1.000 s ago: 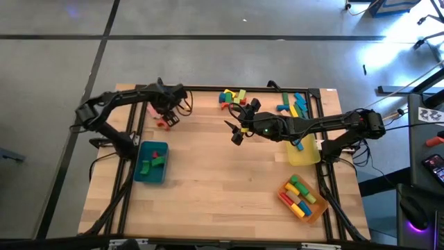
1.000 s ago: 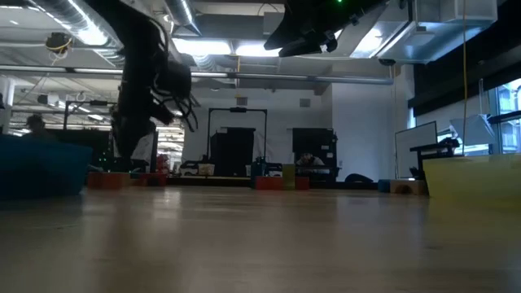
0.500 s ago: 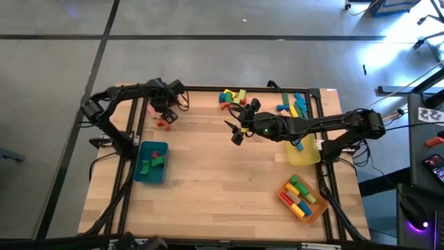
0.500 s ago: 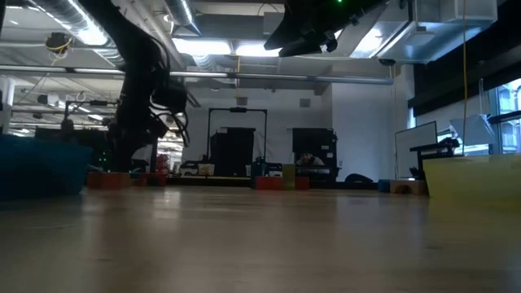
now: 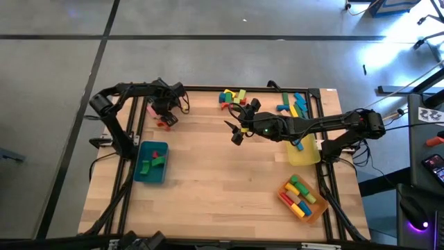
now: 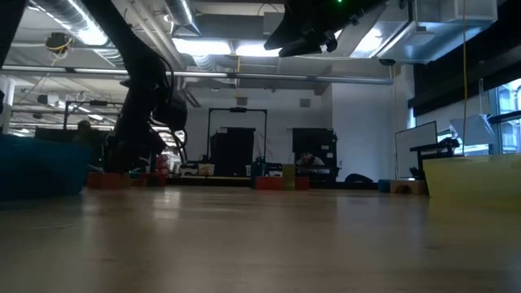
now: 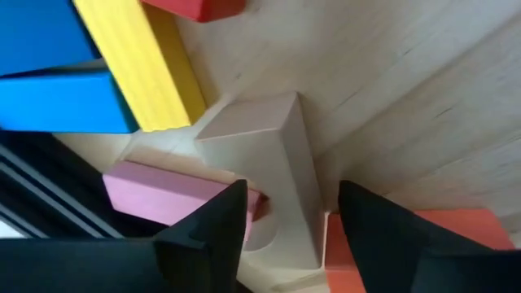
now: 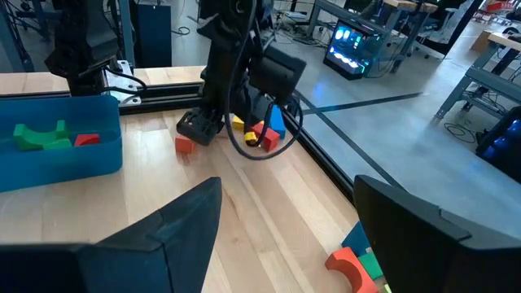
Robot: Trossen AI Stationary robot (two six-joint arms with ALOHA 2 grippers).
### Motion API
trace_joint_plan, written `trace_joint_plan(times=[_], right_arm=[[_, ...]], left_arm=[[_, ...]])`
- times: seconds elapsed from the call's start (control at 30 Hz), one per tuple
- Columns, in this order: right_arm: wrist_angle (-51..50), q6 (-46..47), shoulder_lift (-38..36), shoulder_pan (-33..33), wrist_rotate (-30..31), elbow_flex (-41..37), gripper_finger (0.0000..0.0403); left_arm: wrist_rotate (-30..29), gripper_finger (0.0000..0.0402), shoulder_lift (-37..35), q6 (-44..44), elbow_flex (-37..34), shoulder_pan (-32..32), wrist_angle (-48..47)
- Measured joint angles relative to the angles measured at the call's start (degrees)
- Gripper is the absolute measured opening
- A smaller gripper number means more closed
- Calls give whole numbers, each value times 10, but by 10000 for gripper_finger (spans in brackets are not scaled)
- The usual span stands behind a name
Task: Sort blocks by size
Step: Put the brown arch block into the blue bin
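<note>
At far-left table corner: left gripper [image 5: 164, 117] over blocks [image 5: 161, 119].
Its open jaws straddle a pale block [image 7: 273, 175], not yet clamped. Right gripper [image 5: 236, 132] hovers mid-table, jaws wide, holding nothing.

I see a pale wooden desk [image 5: 215, 173] with a plain light grain. At left sits a teal tray [image 5: 152, 162] holding green and red blocks [image 5: 152, 162]. At right, a yellow tray [image 5: 303, 153]; lower right, an orange tray [image 5: 302, 197] with yellow, red and green blocks. In my left wrist view: a pale pink arch [image 7: 273, 175], a yellow bar [image 7: 146, 65], a blue block [image 7: 57, 98].
</note>
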Motion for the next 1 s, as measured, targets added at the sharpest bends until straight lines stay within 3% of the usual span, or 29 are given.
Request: trace_joint_plan(times=[0.43,0.7,1.0], right_arm=[[0,0,0,0,0,0,280],[-2,0,0,0,0,0,280],[-2,-14,0,0,0,0,280]], left_arm=[[-5,46,2,80,14,-16,-23],[-53,50,-19,73,44,-54,-70],[-54,42,-158,52,44,-132,-92]])
